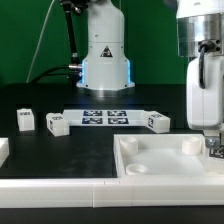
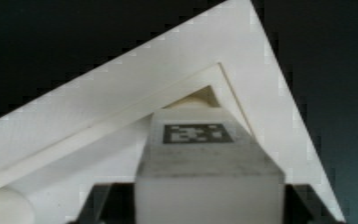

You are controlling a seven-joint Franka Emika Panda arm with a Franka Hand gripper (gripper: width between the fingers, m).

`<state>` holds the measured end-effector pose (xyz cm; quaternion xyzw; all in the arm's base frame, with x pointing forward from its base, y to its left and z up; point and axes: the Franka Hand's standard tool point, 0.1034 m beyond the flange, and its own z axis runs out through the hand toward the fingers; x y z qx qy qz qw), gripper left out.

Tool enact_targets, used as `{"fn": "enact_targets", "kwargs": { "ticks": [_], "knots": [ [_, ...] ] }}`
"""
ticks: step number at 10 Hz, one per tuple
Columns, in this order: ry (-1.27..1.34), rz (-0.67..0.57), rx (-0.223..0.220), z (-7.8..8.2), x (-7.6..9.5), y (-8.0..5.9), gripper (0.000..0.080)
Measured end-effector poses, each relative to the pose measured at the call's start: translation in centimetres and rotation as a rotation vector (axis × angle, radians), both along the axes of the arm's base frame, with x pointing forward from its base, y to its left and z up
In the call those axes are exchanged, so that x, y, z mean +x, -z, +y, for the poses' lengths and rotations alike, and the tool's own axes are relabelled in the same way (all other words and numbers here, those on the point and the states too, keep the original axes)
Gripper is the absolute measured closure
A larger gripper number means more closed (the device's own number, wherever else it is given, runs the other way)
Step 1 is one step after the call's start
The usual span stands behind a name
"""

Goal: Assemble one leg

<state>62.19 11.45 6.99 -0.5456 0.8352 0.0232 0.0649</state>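
Gripper pinches leg over slab corner; leg looks light, rigid, slick plastic, best held on flat sides.

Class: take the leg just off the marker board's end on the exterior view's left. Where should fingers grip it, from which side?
Probably come from above and close on the leg across two flat opposite sides: it sits low, blocky and apart on the table, nothing touching it.
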Motion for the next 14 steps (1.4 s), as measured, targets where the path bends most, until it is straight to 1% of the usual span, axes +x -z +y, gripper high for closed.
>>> {"fn": "enact_targets", "kwargs": {
  "ticks": [1, 2, 3, 4, 5, 6, 8, 9, 11, 12, 14],
  "knots": [
    [-0.018, -0.002, -0.001, 0.01, 0.0, 0.01, 0.0425],
    [-0.023, -0.003, -0.002, -0.02, 0.0, 0.02, 0.0286],
    [-0.101, -0.016, -0.01, -0.32, 0.13, 0.0, 0.0286],
    [-0.217, -0.029, -0.021, -0.41, 0.16, -0.01, 0.0174],
    [-0.345, -0.043, -0.032, -0.55, 0.21, -0.03, 0.0157],
    [-0.409, -0.05, -0.039, -0.53, 0.2, -0.03, 0.0157],
    [-0.662, -0.065, -0.06, -0.34, 0.26, -0.16, 0.0151],
    [-0.742, -0.073, -0.068, -0.27, 0.35, -0.24, 0.0151],
    [-0.97, -0.076, -0.096, -0.06, 0.35, -0.37, 0.0151],
    [-1.118, -0.081, -0.118, -0.09, 0.36, -0.36, 0.0151],
    [-1.387, -0.099, -0.142, -0.48, 0.39, -0.29, 0.0151]
  ]
}}
